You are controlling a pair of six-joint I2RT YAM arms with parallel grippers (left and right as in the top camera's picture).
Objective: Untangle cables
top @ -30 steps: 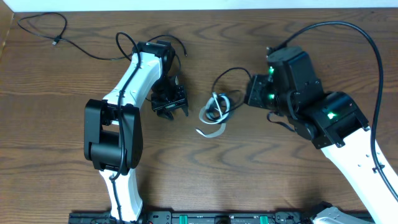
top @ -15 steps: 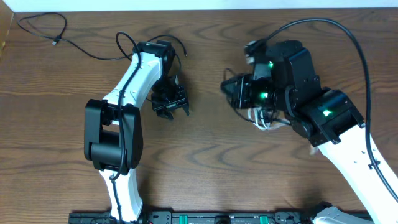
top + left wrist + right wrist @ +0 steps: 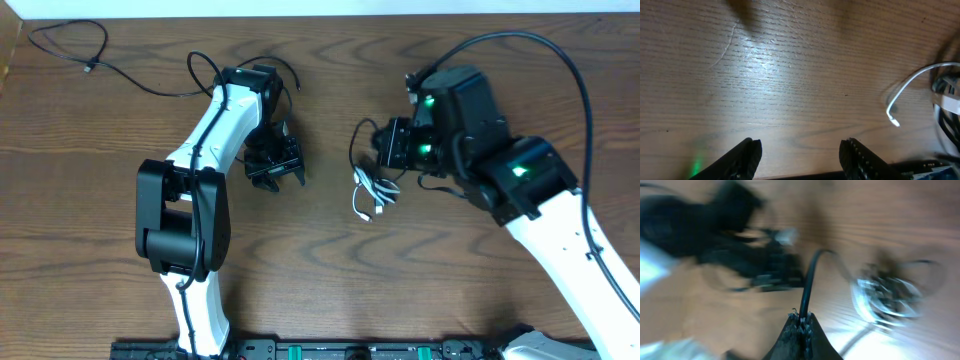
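Note:
A small tangle of white and black cables (image 3: 367, 192) hangs from my right gripper over the table's middle, and it shows blurred in the right wrist view as a white coil (image 3: 886, 296). My right gripper (image 3: 380, 145) is just above that tangle, shut on a black cable (image 3: 807, 282) that runs out from between its fingertips (image 3: 801, 316). My left gripper (image 3: 276, 168) hangs open to the left of the tangle, holding nothing (image 3: 802, 155). A loose white cable end (image 3: 900, 97) with a small plug hangs ahead and to its right. Another black cable (image 3: 70, 45) lies loose at the far left corner.
The left arm's thick black supply cable (image 3: 205, 70) loops beside its wrist. The right arm's thick cable (image 3: 560, 50) arcs over the right side. A dark rail (image 3: 330, 350) runs along the table's front edge.
The right gripper, still shut, swung above the tangle; the bundle, hanging from it, swung to the right and then partly back. The left arm has stayed in place.

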